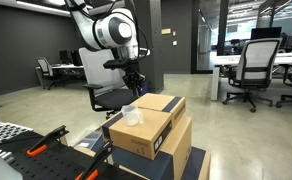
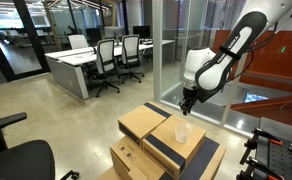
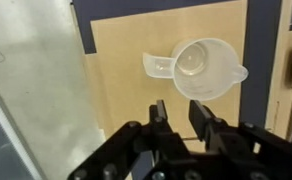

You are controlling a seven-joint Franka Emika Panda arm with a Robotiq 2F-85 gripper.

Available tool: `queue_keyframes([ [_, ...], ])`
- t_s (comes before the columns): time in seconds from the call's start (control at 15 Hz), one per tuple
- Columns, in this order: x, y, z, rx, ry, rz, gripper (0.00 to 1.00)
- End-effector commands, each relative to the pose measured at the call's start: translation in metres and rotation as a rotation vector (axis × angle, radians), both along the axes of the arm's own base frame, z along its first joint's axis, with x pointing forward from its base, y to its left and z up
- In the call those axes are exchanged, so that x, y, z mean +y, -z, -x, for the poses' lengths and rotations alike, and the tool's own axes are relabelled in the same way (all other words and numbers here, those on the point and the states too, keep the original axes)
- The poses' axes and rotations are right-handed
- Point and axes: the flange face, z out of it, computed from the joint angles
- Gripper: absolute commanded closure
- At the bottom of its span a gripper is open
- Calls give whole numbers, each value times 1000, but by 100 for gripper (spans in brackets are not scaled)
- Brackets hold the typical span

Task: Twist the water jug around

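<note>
A translucent, rounded plastic water jug (image 3: 199, 68) sits on a smooth brown cardboard box (image 3: 126, 85).

Your arm (image 1: 108, 30) is glossy white with rounded joint housings and black seams; your gripper (image 3: 178, 112) is matte black, with blocky fingers (image 3: 159, 115).

You are looking at a water jug (image 3: 198, 68) that is showing translucent and whitish against a tan-brown cardboard box (image 3: 121, 95), which is carrying dark navy bands along its edges. Your gripper (image 3: 178, 112) is showing black, the arm (image 1: 114, 30) white with black joints, the floor (image 3: 36, 70) mottled pale grey.
</note>
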Motion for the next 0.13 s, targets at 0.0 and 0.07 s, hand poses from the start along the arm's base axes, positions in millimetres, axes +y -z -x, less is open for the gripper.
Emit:
queue_keyframes([
  [0.0,0,0,0,1,0,0,66],
  [0.07,0,0,0,1,0,0,66],
])
